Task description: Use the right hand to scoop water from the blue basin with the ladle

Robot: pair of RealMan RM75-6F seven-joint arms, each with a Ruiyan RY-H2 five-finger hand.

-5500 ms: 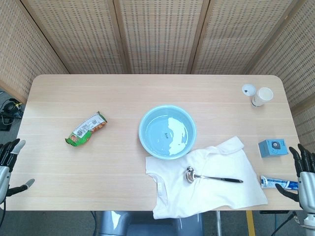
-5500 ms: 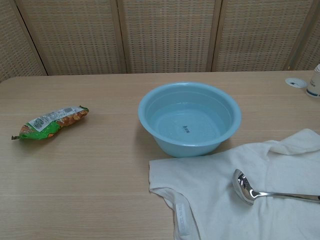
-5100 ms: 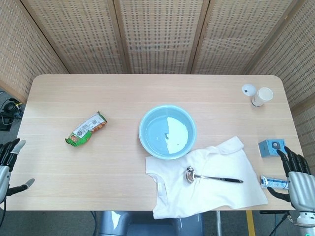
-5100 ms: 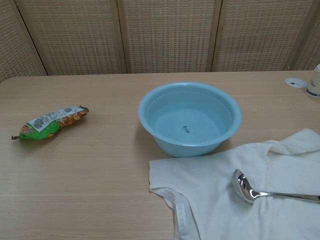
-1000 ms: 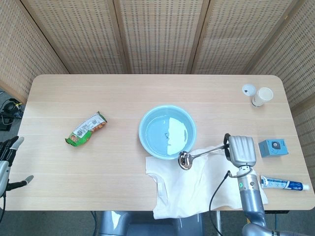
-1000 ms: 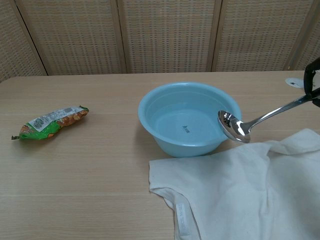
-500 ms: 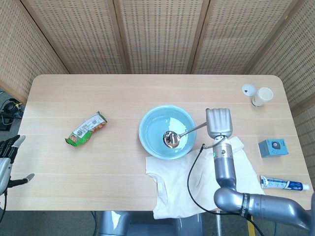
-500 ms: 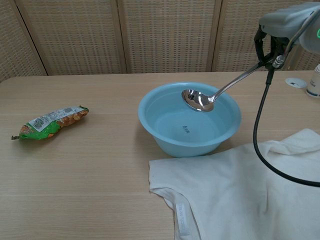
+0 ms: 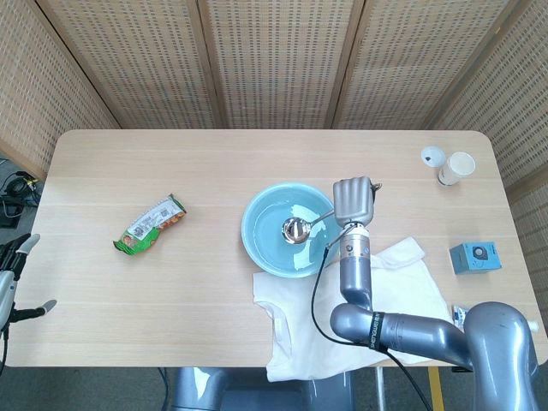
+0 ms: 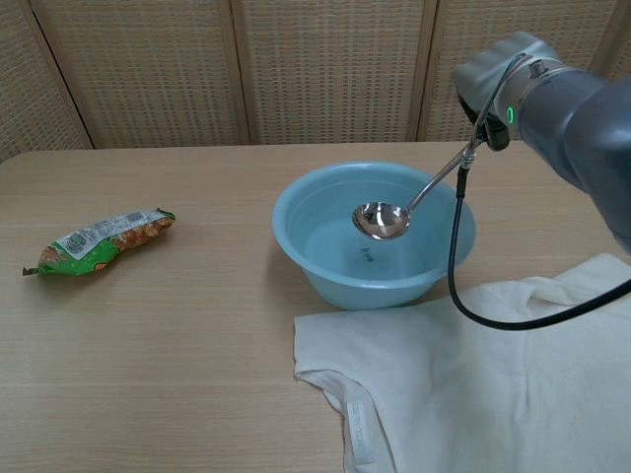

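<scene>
**Right hand holds ladle over basin**

Right hand [image 9: 354, 202] grips the top of the ladle [image 9: 297, 229] handle, above the right side of the blue basin [image 9: 257, 248]. In the chest view the hand [image 10: 493, 67] sits high, past the basin's far right rim, and the handle slopes down and to the left from it. The ladle [image 10: 383, 221] bowl hangs inside the basin [image 10: 306, 261], over the water; whether it touches the surface cannot be told. The bowl's open side faces up, slightly tilted.

A black cable [image 10: 455, 256] loops down from the wrist in front of the basin's right side and across the white shirt [image 10: 473, 394], which lies crumpled on the bench [image 9: 171, 308] just in front of the basin, its edge touching the basin's base.

To the left, well apart, lies a green snack packet [image 9: 151, 224]. At the far right corner stand a paper cup [image 9: 456, 166] and a white lid [image 9: 432, 156]; a small blue box [image 9: 474, 257] sits near the right edge.

Left hand [image 9: 12, 278] shows only partly at the left edge, off the bench, fingers apart and grasping nothing.
</scene>
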